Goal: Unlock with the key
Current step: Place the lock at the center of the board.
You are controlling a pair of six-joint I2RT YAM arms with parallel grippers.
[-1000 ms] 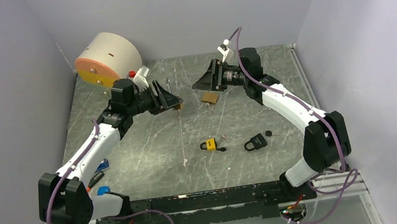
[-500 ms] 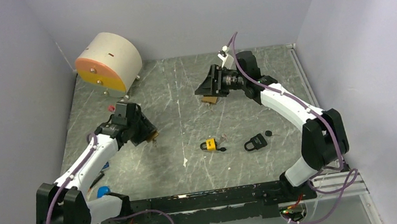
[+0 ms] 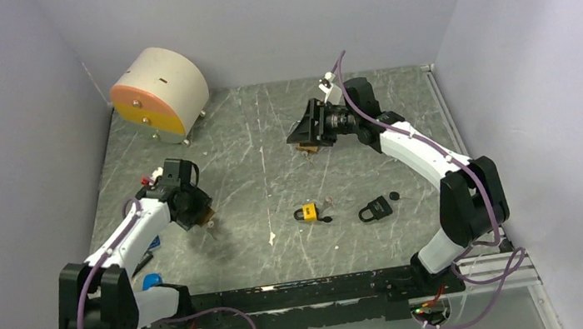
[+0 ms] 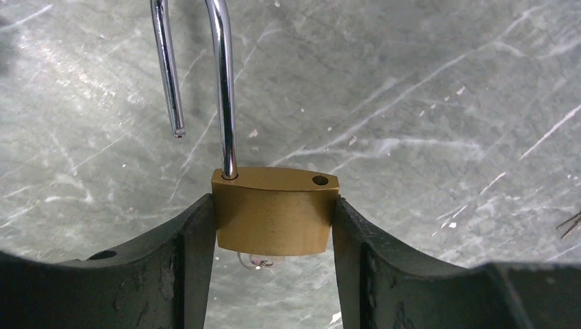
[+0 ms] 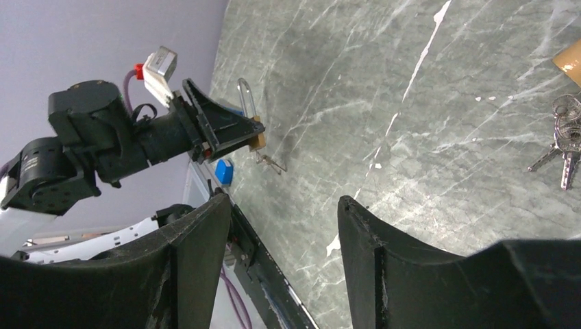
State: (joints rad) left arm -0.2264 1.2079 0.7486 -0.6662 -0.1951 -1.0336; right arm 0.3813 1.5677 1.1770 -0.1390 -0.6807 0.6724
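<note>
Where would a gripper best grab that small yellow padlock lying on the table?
By its blocky body, from straight above. The yellow padlock lies flat, so fingers can likely straddle its sides; the thin shackle offers less to pinch.

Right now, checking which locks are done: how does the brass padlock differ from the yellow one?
The brass padlock is clamped in the left gripper; the yellow padlock lies loose. The brass padlock's shackle stands open; the yellow padlock's looks closed. Both are padlocks.
</note>
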